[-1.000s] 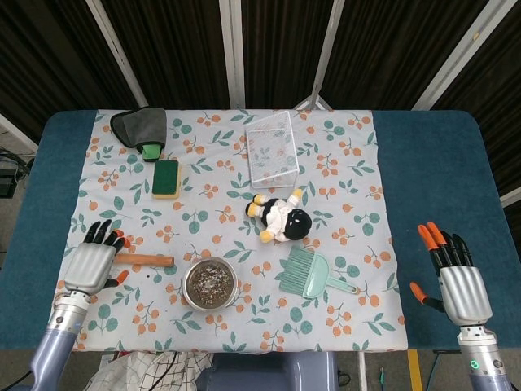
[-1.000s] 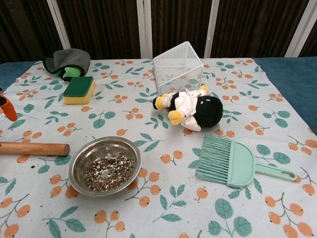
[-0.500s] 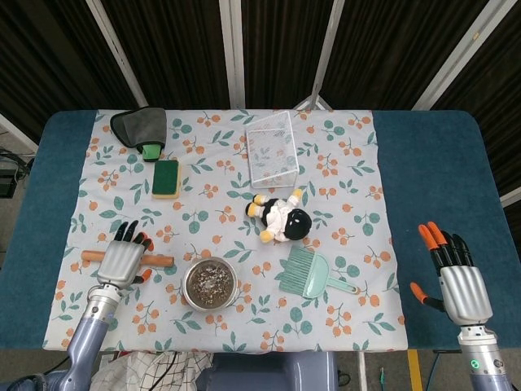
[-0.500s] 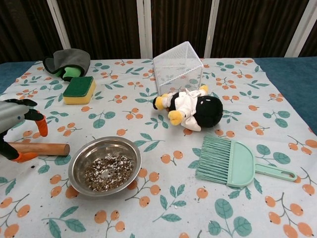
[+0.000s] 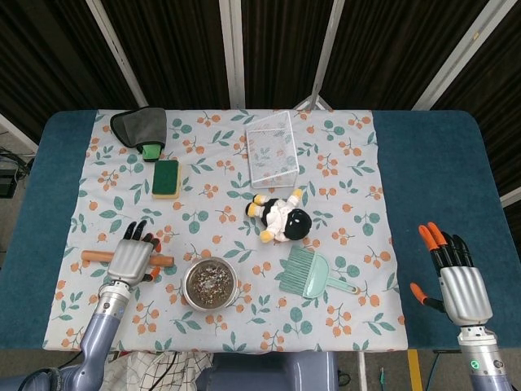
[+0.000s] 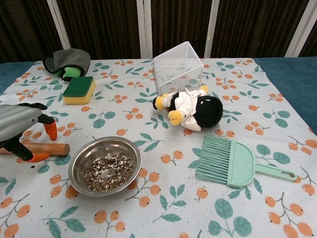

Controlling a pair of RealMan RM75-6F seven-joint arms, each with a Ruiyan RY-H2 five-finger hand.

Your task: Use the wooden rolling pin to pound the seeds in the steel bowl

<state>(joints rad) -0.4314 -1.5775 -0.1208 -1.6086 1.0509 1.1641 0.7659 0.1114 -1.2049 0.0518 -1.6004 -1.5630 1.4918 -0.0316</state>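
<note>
Over pin (image 5: 163, 261), we are closing left hand (image 5: 132, 260) fingers (image 6: 50, 130) to grip it; rigid, round wood, likely rolling — taking mid-shaft. Right hand (image 5: 461, 289) idling open.

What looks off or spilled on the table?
A few dark specks lie on the tablecloth around the steel bowl, probably stray seeds. The wire basket is tipped on its side, and the penguin plush lies toppled beside it. The rolling pin lies flat under the left hand; the right hand idles off the cloth.
</note>
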